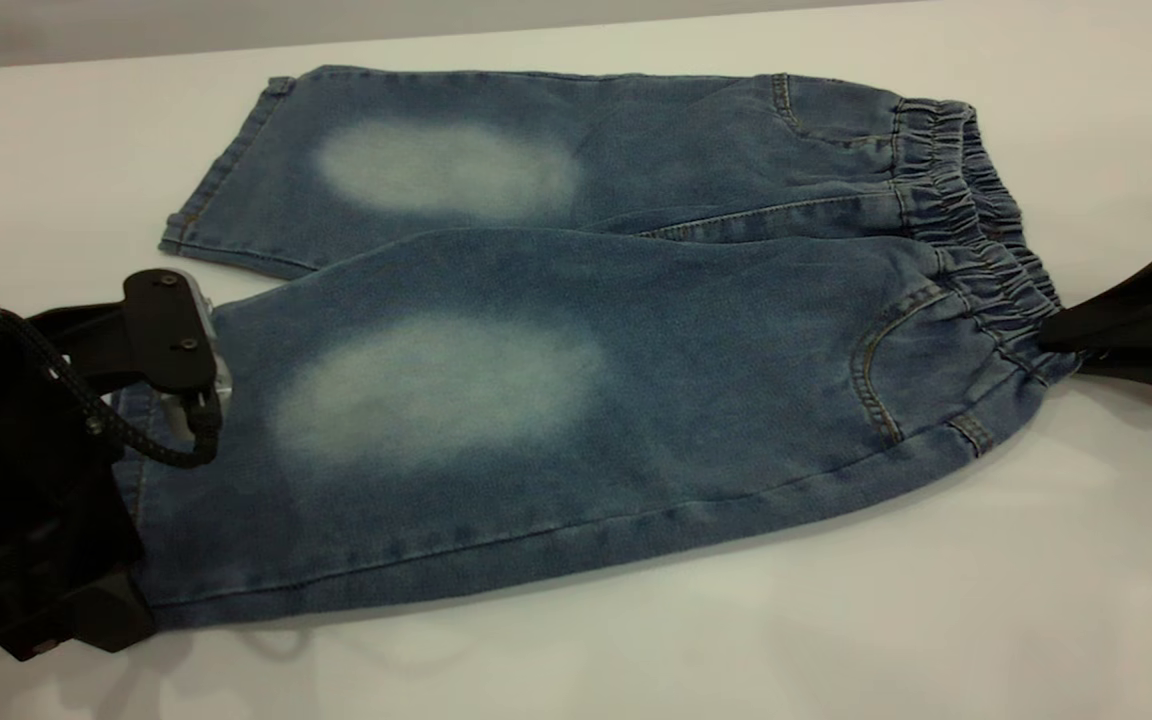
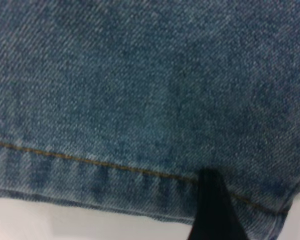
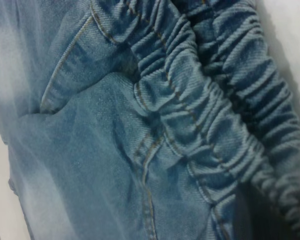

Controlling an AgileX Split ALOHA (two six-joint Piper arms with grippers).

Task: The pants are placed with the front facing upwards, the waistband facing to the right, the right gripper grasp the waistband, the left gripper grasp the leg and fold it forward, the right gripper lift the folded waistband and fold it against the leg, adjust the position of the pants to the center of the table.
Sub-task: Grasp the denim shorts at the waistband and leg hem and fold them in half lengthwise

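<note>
**Pants at both grippers, fold not yet made**

Pants (image 1: 576, 330): one pair, blue denim, lying flat and front up on the white table (image 1: 936, 620), elastic waistband (image 1: 976, 230) to the right, hems to the left. Legs: two, each with one pale faded oval; the near leg (image 1: 436, 420) overlaps the far one slightly. Front pockets with tan stitching: two visible.

Left gripper (image 1: 151, 440): one, at the hem of the near leg on the left. In my left wrist view one dark finger (image 2: 212, 210) lies over the stitched hem; I judge it is gripping the cloth, but I cannot tell how its jaws stand.

Right gripper (image 1: 1061, 335): one, at the near end of the waistband on the right, its tip touching the gathered elastic. I cannot tell whether its jaws are pinching the band.

Step in hand, as I judge it: securing both holds, waistband and leg. No fold is made. The next move calls for both ends lifted together and carried across so the pants fold lengthwise, edges kept level.
</note>
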